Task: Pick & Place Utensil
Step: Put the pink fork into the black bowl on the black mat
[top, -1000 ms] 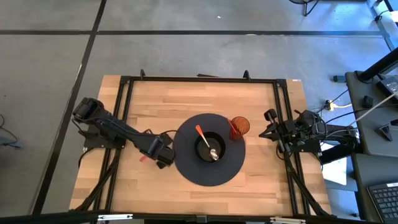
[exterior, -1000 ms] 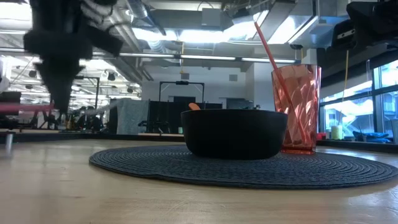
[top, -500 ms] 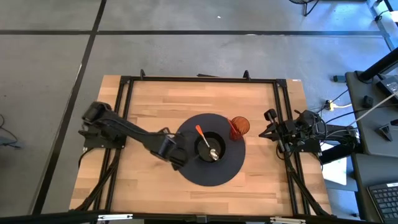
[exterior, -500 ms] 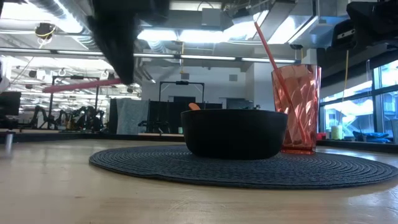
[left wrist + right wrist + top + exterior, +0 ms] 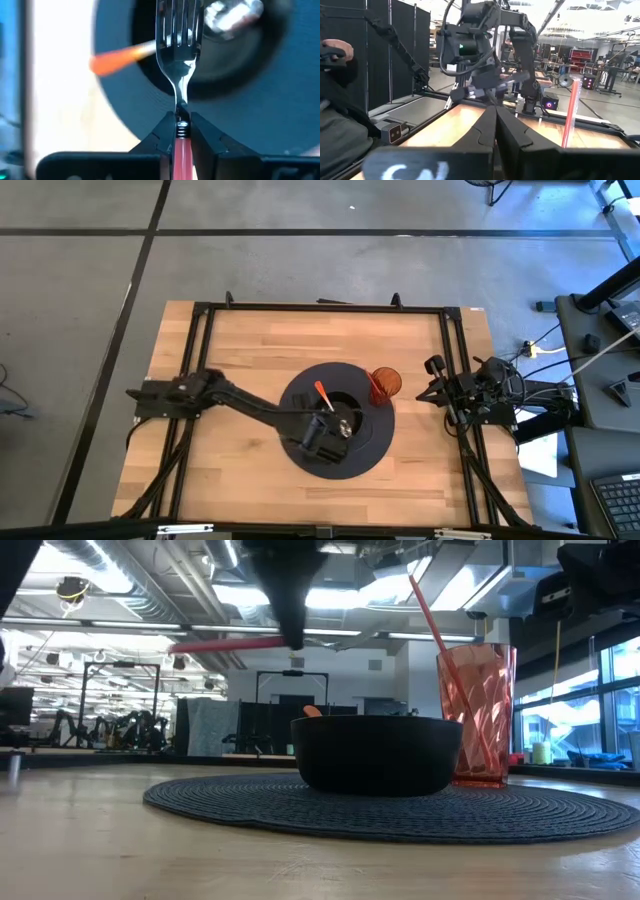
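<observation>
The left gripper (image 5: pixel 178 131) is clamped on the pink handle of a metal fork (image 5: pixel 176 55), holding it above the black bowl (image 5: pixel 338 416) on the round dark woven placemat (image 5: pixel 372 450) at the middle of the wooden worktop (image 5: pixel 250 350). An orange-handled spoon (image 5: pixel 333 407) already lies in the bowl, so a drop may strike it and bounce out, or the handle may swing toward the red faceted tumbler (image 5: pixel 384 385) beside. The right gripper (image 5: pixel 495 131), pressed closed, waits at the right edge.
</observation>
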Available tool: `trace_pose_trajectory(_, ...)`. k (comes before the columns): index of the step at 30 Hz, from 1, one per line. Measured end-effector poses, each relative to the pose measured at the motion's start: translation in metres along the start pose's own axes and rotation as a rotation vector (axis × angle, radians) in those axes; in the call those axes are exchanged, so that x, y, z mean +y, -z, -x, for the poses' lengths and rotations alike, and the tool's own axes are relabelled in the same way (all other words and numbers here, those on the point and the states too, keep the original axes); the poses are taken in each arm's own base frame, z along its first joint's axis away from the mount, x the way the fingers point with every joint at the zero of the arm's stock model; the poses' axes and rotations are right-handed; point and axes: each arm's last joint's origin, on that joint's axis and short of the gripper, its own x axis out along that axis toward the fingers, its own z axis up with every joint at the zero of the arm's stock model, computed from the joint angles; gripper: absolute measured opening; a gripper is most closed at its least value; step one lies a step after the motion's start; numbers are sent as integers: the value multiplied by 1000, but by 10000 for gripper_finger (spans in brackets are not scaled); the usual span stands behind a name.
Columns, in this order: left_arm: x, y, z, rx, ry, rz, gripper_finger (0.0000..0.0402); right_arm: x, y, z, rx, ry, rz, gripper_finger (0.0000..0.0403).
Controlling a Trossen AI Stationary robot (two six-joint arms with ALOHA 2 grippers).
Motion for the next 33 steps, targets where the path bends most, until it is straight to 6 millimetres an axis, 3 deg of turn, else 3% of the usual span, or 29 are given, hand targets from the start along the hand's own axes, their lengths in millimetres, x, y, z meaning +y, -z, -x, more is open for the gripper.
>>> trace_pose_trajectory(7, -7, -23, -20, 9, -120, -176, 30, 0, 0, 0, 0, -1, 0, 10)
trace_pose_trajectory(16, -16, -28, -51, 53, -208, -351, 30, 0, 1, 0, 12, -3, -3, 10)
trace_pose_trajectory(25, -20, -29, -55, 25, -302, -457, 30, 0, 1, 0, 14, -1, -4, 10)
trace_pose_trajectory(33, -21, -30, -48, -42, -634, -730, 30, 0, 1, 0, 15, -1, -3, 10)
